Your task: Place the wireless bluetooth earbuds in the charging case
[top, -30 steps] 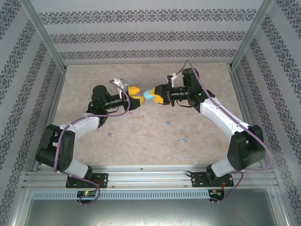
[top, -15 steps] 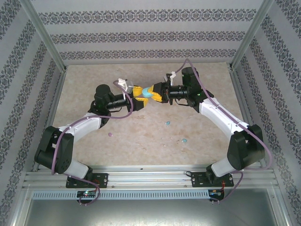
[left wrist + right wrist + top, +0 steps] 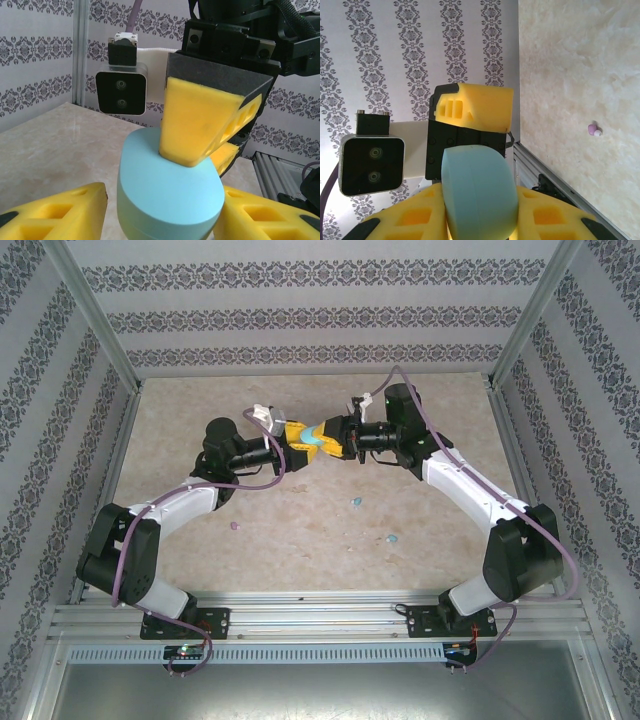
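The light blue oval charging case [image 3: 314, 438] hangs above the table's middle back, and my right gripper [image 3: 328, 436] is shut on it. In the right wrist view the case [image 3: 477, 195] sits pinched between both yellow fingers [image 3: 555, 217]. My left gripper [image 3: 297, 439] faces it from the left, jaws open around the case's [image 3: 170, 195] other end. Its right finger [image 3: 265, 212] touches the case and its left finger [image 3: 55, 210] stands a little off. Two light blue earbuds [image 3: 356, 502] [image 3: 392, 539] and one pink earbud [image 3: 234, 526] lie on the table.
The marble-patterned table [image 3: 300, 540] is walled by patterned panels with aluminium posts [image 3: 95, 320] at the corners. The pink earbud [image 3: 594, 130] lies on bare tabletop, far below the grippers. A metal rail [image 3: 320, 615] runs along the near edge at the arm bases.
My left gripper has moved right to the blue case and its jaws have narrowed around it. The right gripper has held the case still.
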You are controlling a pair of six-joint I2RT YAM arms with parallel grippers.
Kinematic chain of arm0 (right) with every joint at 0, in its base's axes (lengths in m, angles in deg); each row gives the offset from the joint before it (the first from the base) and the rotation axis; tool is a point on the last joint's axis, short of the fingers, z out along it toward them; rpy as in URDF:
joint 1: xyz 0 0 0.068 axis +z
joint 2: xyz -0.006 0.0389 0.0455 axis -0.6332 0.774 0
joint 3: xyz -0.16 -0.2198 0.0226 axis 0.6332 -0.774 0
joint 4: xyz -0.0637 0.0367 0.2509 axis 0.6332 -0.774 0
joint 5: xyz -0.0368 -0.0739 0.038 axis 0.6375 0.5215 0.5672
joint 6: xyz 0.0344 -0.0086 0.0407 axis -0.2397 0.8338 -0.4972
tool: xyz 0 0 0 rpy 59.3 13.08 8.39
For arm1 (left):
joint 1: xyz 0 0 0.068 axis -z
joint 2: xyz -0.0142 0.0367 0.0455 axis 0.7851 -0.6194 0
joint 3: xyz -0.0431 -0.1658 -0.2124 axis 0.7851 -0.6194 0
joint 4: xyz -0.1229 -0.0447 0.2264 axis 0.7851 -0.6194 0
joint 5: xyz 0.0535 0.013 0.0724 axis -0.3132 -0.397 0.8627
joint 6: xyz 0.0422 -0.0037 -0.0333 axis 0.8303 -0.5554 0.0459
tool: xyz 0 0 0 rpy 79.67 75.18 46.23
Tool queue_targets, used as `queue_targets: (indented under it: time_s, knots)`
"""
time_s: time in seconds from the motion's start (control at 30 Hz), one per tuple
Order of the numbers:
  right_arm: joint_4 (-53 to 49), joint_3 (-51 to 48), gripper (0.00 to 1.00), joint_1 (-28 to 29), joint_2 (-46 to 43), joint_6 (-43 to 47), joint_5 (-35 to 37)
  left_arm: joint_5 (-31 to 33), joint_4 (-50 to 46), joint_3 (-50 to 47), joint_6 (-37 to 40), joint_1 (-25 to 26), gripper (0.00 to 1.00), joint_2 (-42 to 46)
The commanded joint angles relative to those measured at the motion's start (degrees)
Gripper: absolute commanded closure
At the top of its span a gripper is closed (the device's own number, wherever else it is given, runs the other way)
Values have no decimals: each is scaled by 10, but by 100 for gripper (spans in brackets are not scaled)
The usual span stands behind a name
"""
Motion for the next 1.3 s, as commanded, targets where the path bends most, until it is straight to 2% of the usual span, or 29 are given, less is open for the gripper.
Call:
queue_targets:
  time_s: [0.0, 0.1, 0.4, 0.47, 0.57, 0.67, 0.87, 1.0, 1.1, 1.27]
  knots:
    - [22, -2, 78, 4, -2, -6, -6, -5, -2, 14, 16, 6, 44, 3]
    - [23, -3, 78, 4, -2, -7, -7, -4, -10, 16, 21, 7, 45, 5]
    - [28, -10, 78, 4, -6, -9, -8, -2, -1, 17, 16, 7, 61, 6]
    - [27, -12, 78, 4, -6, -7, -9, -2, 9, 16, 9, 7, 60, 5]
    - [28, -16, 78, 4, -6, -8, -9, -3, 18, 16, 2, 8, 52, 3]
    - [29, -17, 78, 4, -6, -8, -9, -3, 18, 16, 2, 8, 51, 4]
    - [29, -14, 77, 4, -6, -9, -10, -4, 13, 16, 4, 9, 52, 3]
    - [29, -13, 76, 4, -6, -9, -10, -4, 6, 18, 9, 10, 60, 4]
    - [27, -13, 72, 5, -4, -5, -11, -4, 10, 18, 6, 11, 68, 5]
    - [13, -13, 48, 2, -6, 15, -6, -9, 13, 15, 1, 11, 80, 11]
